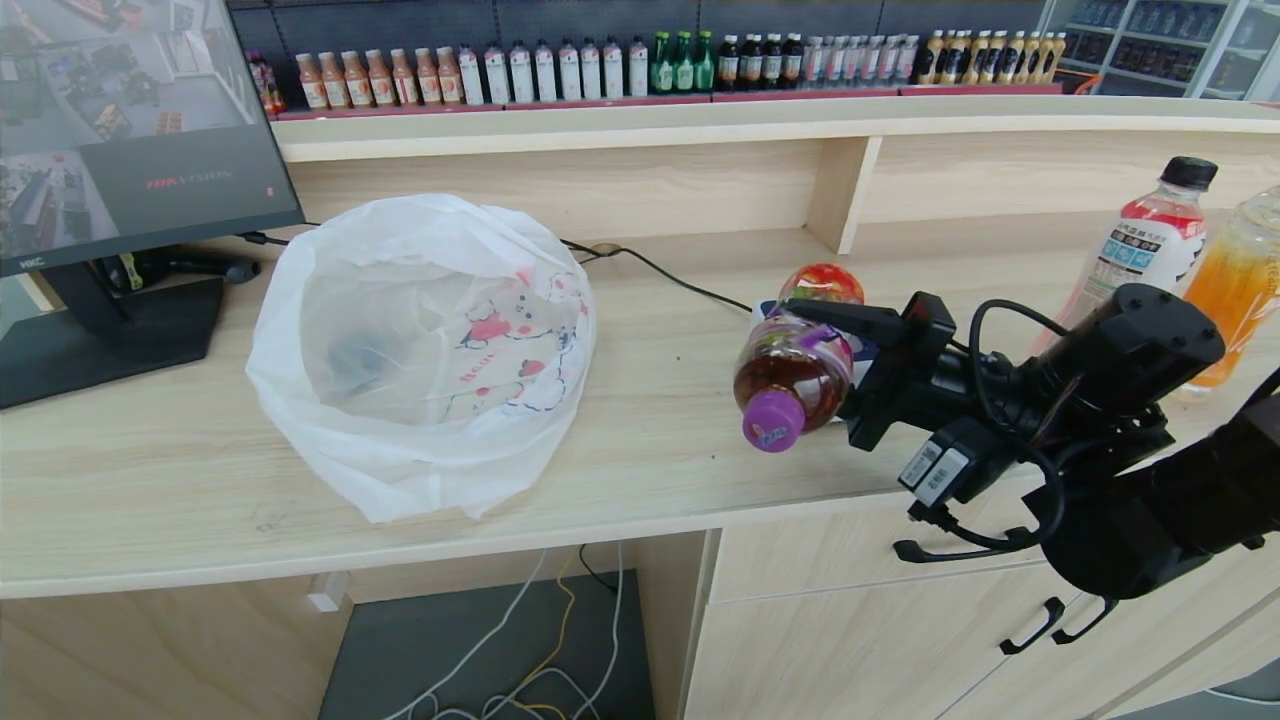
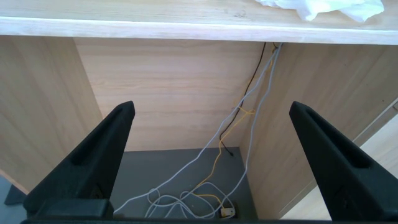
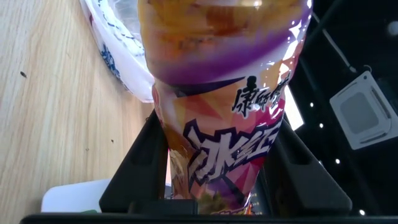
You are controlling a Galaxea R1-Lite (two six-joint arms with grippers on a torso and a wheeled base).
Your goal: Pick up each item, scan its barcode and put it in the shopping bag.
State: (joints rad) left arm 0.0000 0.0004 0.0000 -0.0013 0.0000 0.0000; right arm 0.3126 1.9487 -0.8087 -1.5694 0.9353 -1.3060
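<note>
My right gripper (image 1: 845,345) is shut on a tea bottle (image 1: 795,375) with a purple cap and a purple-and-orange label, held lying sideways above the counter, cap toward me. In the right wrist view the bottle (image 3: 224,112) sits between the two black fingers (image 3: 140,162). The white plastic shopping bag (image 1: 425,350) stands open on the counter to the left of the bottle, and its edge (image 3: 118,56) shows behind the bottle. My left gripper (image 2: 211,162) hangs open below the counter edge, facing the cable recess, with nothing between its fingers.
A monitor (image 1: 130,120) on a black stand occupies the counter's far left. Two upright bottles, one red-labelled (image 1: 1145,245) and one orange (image 1: 1240,280), stand at the right. A black cable (image 1: 660,275) runs behind the bag. Drawers (image 1: 870,620) sit under the counter at right.
</note>
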